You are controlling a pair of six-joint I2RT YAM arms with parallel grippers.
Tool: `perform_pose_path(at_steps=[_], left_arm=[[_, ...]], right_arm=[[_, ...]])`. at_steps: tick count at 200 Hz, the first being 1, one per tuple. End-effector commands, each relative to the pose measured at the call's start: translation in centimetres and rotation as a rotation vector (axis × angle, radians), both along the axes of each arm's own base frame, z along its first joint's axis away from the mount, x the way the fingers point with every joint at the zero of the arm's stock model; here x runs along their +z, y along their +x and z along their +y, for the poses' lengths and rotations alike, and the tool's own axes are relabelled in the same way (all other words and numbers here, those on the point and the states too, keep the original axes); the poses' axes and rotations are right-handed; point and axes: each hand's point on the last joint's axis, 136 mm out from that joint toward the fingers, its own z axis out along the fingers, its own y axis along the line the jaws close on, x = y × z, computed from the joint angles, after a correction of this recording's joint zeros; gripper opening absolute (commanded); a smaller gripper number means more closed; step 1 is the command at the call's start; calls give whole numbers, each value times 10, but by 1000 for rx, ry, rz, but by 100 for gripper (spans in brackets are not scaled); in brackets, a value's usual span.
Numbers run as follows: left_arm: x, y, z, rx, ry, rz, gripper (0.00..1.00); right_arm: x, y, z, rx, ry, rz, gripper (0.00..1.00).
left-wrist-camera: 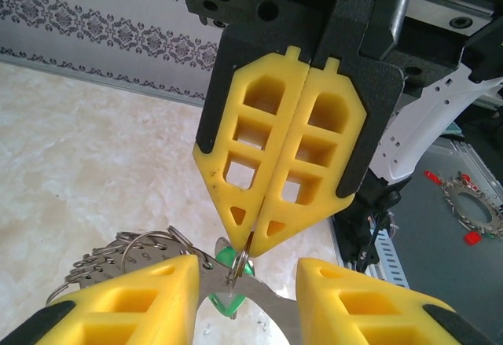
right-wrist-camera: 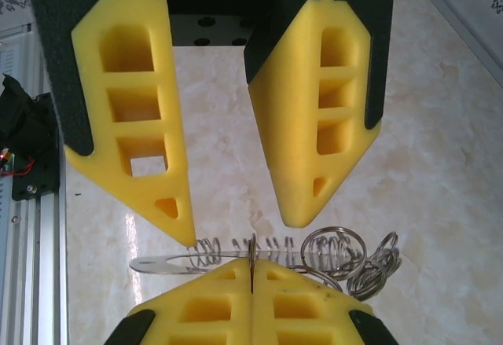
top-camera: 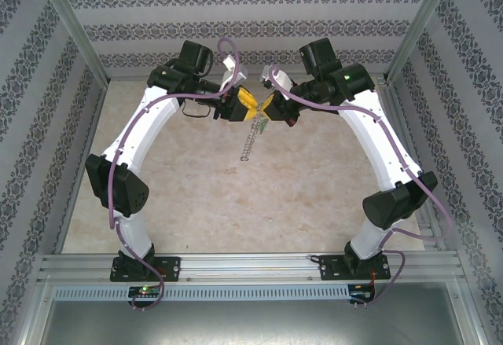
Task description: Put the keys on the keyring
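Threading, seemingly: right pincer (right-wrist-camera: 251,270) pinches the keyring (right-wrist-camera: 338,255), left pincer (left-wrist-camera: 247,270) spread astride the key (left-wrist-camera: 233,306) (both mid-air); next wants fine alignment.

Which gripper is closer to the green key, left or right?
Right. The right gripper is shut on the keyring, tips right beside the green key; the left gripper is open, one finger on each side of it.
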Motion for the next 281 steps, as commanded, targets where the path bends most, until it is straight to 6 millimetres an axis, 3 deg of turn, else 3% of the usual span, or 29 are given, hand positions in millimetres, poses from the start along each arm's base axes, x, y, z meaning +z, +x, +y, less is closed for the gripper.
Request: perform_pose_path(at_steps=[1, 82, 100, 126, 150, 162, 200, 222, 249, 281], left_arm=[[3, -5, -7, -46, -27, 7, 37], [-2, -8, -11, -64, -23, 24, 31], [0, -8, -12, -70, -30, 22, 23], [3, -11, -14, -85, -47, 22, 0], [6, -9, -16, -88, -67, 18, 0], [10, -7, -16, -85, -81, 13, 0], [15, -3, -18, -71, -92, 3, 0], [17, -2, -18, -68, -96, -2, 0], [20, -4, -19, -74, -107, -5, 0], [24, -5, -19, -80, -117, -6, 0]], right_arm=[[15, -2, 7, 24, 30, -49, 0], [19, -3, 7, 23, 40, -61, 0], [19, -3, 7, 23, 41, -61, 0], [20, -3, 8, 24, 46, -61, 0], [21, 1, 7, 5, 59, -69, 0], [26, 6, 2, -33, 81, -84, 23], [48, 12, -32, -193, 288, -123, 43], [41, 9, -45, -273, 374, -139, 46], [19, 13, -54, -373, 453, -147, 48], [4, -1, -45, -315, 553, -91, 45]])
